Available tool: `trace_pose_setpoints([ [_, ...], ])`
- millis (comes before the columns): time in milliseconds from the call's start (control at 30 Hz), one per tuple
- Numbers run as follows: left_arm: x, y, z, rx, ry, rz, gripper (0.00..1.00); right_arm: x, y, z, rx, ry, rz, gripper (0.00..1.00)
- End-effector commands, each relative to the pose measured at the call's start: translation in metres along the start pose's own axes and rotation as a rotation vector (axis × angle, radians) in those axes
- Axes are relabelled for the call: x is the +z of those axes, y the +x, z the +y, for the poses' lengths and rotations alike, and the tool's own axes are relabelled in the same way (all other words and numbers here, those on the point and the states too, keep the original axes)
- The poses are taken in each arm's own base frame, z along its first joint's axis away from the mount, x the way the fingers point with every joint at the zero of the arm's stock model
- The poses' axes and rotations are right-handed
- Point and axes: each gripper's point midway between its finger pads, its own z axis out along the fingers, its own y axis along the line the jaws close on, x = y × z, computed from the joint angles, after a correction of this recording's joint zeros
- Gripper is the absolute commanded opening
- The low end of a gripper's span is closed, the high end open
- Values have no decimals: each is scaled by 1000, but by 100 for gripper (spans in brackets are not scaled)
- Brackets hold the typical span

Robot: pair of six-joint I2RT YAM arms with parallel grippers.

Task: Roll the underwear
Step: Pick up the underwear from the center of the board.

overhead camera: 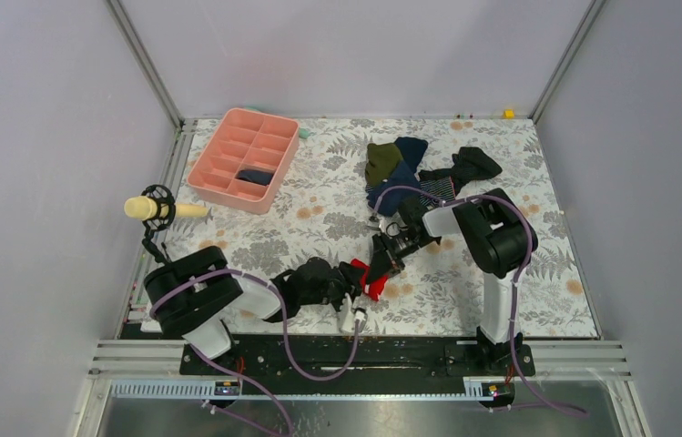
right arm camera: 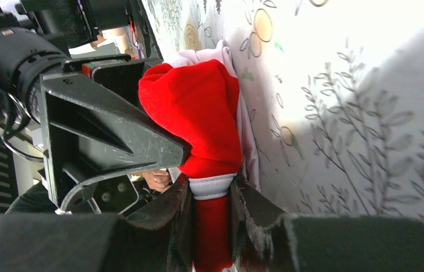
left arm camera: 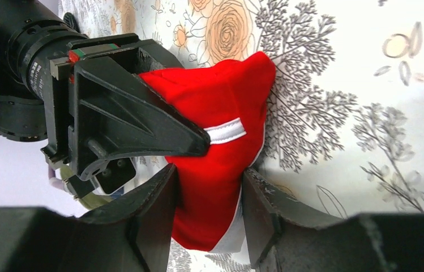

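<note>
Your underwear (left arm camera: 221,107) sits bunched up at the near middle of the table (overhead camera: 519,191). Your left jaws are still part open around it from one side and your right jaws are clamped on it from the other, almost meeting. A pile of dark clothes (overhead camera: 410,164) lies farther back, and a pink tray (overhead camera: 244,159) stands at the far left.

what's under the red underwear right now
Only the floral table cover shows beneath the underwear, around its edges. The left gripper is still part open around the cloth and the right gripper pinches the cloth, so the patch directly below it is hidden.
</note>
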Motion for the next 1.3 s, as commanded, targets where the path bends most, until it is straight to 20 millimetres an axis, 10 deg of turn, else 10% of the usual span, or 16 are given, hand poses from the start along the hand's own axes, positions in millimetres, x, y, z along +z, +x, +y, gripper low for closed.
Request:
trace_pose_setpoints([
  [0,10,41,-40,24,155,217,46,16,23,-27,24,96,78,0],
  [167,16,50,-47,70,185,264,50,17,24,-28,39,85,89,0],
  [433,15,53,-58,49,299,298,0,17,23,-31,47,106,90,6],
  [700,4,44,-57,-101,387,330,0,4,8,-25,-53,189,49,67],
  [767,0,44,-57,-118,392,338,0,-5,-3,-17,-121,213,3,98],
  [1000,-10,36,-42,-163,402,327,0,-72,-28,60,-100,194,-81,99],
  [1267,-15,29,-6,-426,472,309,0,-206,-74,149,-310,306,-504,99],
])
